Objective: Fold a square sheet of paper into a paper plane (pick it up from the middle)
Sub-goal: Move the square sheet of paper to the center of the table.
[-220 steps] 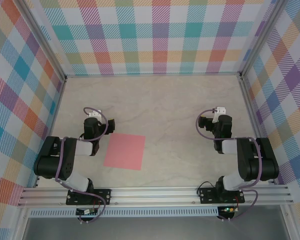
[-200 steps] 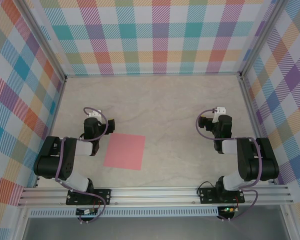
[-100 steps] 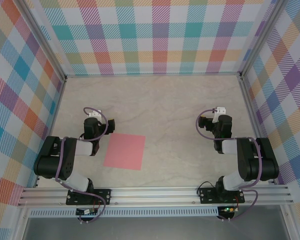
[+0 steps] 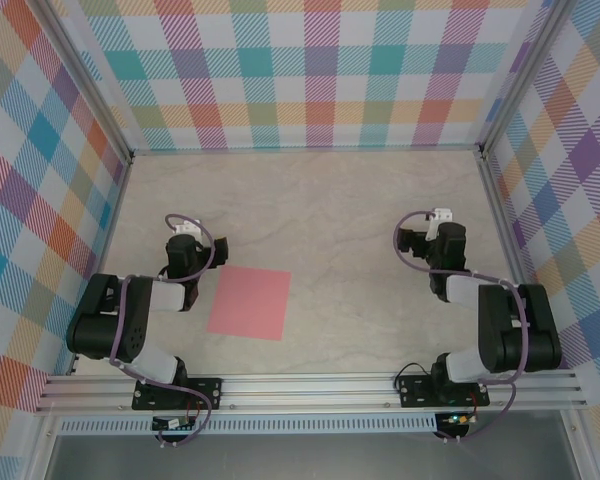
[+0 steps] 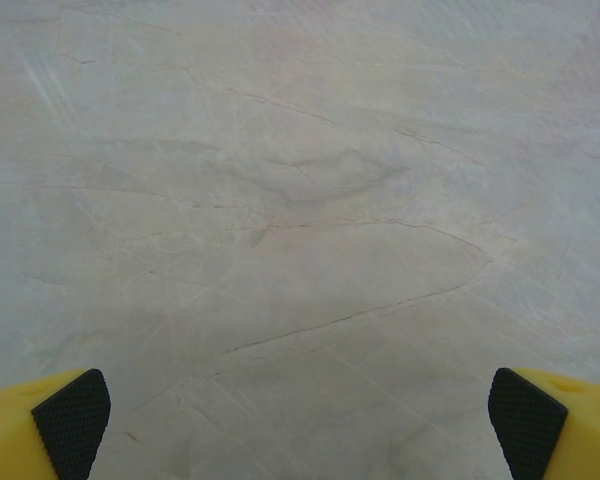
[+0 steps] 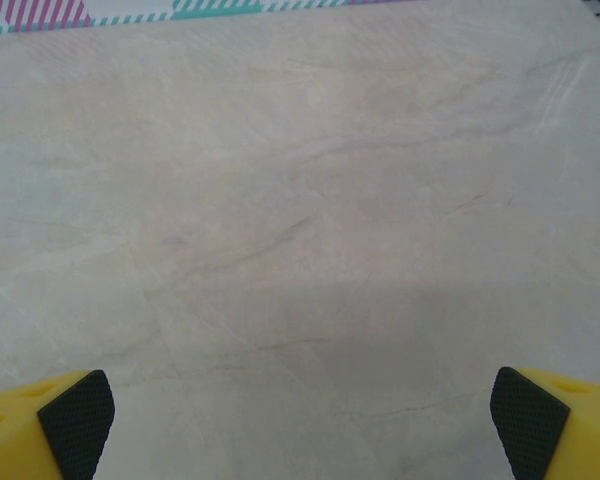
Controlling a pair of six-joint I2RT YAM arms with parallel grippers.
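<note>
- One sheet [image 4: 248,303]: salmon-pink square, lying flat and unfolded on the table [image 4: 320,200], in the near-left part. No crease is seen on it. Its edges sit slightly askew to the table's front edge.
- Sheet, neighbours: just beside the left arm [image 4: 130,315], to that arm's right, and well apart from the right arm [image 4: 500,320]. Nothing rests on it and neither pincer touches it.
- One left gripper [image 5: 298,420]: jaws spread wide, the yellow fingers with black pads [image 5: 72,420] at the two lower corners of the left wrist view. Bare table lies between them and nothing is pinched.
- One right gripper [image 6: 300,420]: jaws likewise spread wide and empty, with pads at the lower corners of the right wrist view. Bare table lies ahead, with a strip of plaid wall along the top edge.
- Two arms: both folded back over their bases, wrists low over the table, one on each side.
- One table: pale, marble-patterned with fine veins.
- Three walls [image 4: 310,70]: plaid in teal, pink, orange and purple, on the left, far and right sides.
- One rail [image 4: 310,388]: aluminium, running along the near edge and carrying both arm bases.
</note>
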